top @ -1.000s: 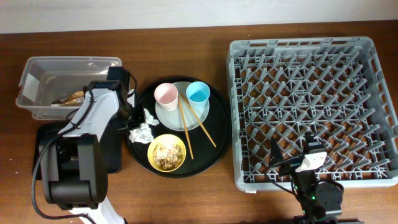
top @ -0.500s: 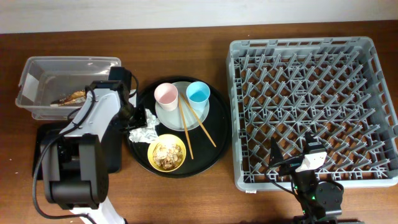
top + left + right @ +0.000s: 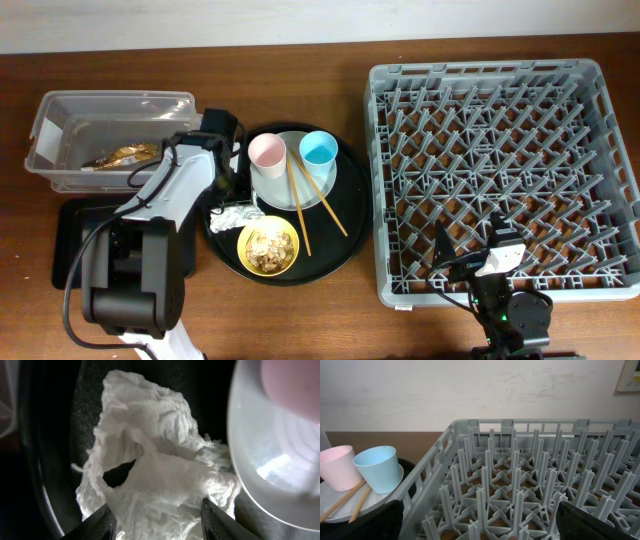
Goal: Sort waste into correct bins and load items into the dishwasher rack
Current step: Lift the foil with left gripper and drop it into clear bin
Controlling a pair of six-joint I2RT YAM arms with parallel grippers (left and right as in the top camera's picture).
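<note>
Left arm [image 3: 185, 180] has swung slightly right since the earlier frame, still reaching across the flat black tray [image 3: 75, 245], its gripper over the left edge of the round tray [image 3: 340, 235]. The napkin [image 3: 235, 212] has shifted lower, beside the yellow bowl [image 3: 243, 240].

Overhead: one crumpled white napkin on the round tray. One shiny gold-brown wrapper [image 3: 125, 155] in the clear box [image 3: 60, 110]. One bowl with brownish food scraps [image 3: 268, 247]. Two cups, pink [image 3: 267, 152] and light blue [image 3: 319, 150], standing on one pale plate [image 3: 272, 190]. Two chopsticks [image 3: 300, 210], lying from the plate onto the tray. Two bins (clear box behind, flat tray in front), both left of the round tray. One grey rack [image 3: 480, 70] on the right, nothing in it.

Left wrist: left gripper [image 3: 160, 521] is spread wide, one fingertip [image 3: 105, 522] on each side of the napkin; cannot tell if the pads touch it. Napkin is deeply creased, with a dark hollow in its folds, and lies against the plate's rim.

Right wrist: right gripper [image 3: 480, 520] stands wide apart, holding nothing, at the rack's near edge. Both cups and the chopsticks show at far left.
</note>
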